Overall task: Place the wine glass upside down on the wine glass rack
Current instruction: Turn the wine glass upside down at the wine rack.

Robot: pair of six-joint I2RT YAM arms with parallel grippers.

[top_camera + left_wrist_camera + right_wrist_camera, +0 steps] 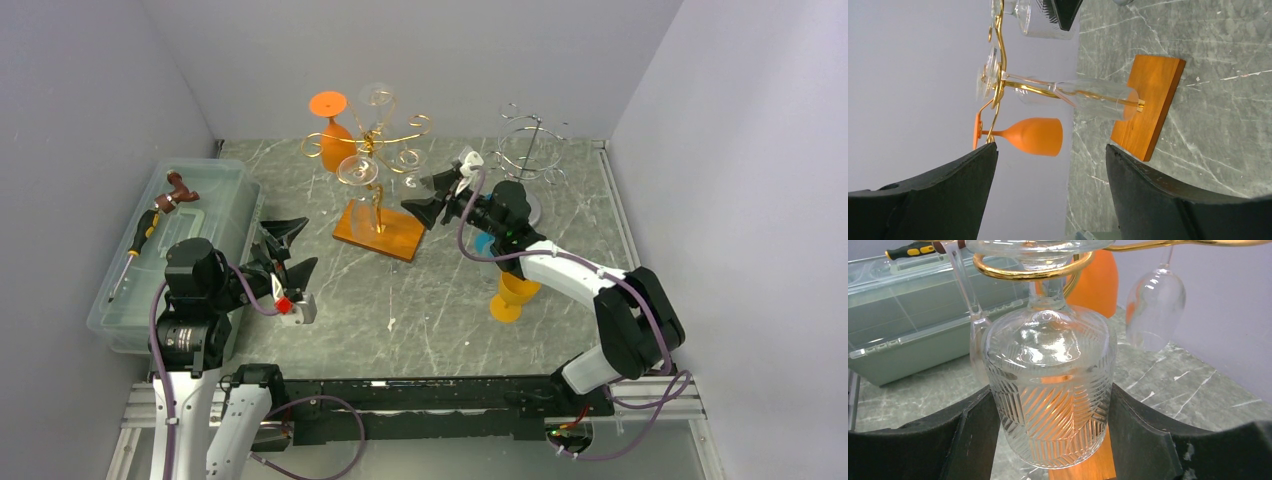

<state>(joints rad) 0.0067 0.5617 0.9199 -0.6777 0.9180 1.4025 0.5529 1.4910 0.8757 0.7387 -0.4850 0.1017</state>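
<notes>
- We see the cut-glass wine glass (1048, 370) upside down at the gold wine glass rack (378, 200); its stem passes through a gold ring (998, 271) and its foot sits above that ring, the bowl hanging below
- The right gripper (1050, 400) reaches in from the right side of the tabletop (420, 310); its two fingers (973, 430) lie against opposite sides of the patterned bowl, pinching it
- The rack stands on a wooden base (385, 235) near the middle of the tabletop's back edge; an orange wine glass (335, 135) hangs upside down on its back left arm, and a clear wine glass (357, 168) hangs towards the front
- The left gripper (290, 250) hovers near the left edge of the tabletop, well apart from the rack; we find its jaws spread wide with nothing between them, its wrist camera facing the rack
- A silver wire rack (530, 145) stands in the back right corner
- An orange goblet (512, 295) stands upright on the right half of the tabletop, partly under the right arm
- A clear plastic bin (215, 185) lies along the left edge; a screwdriver (140, 240) rests on its lid
</notes>
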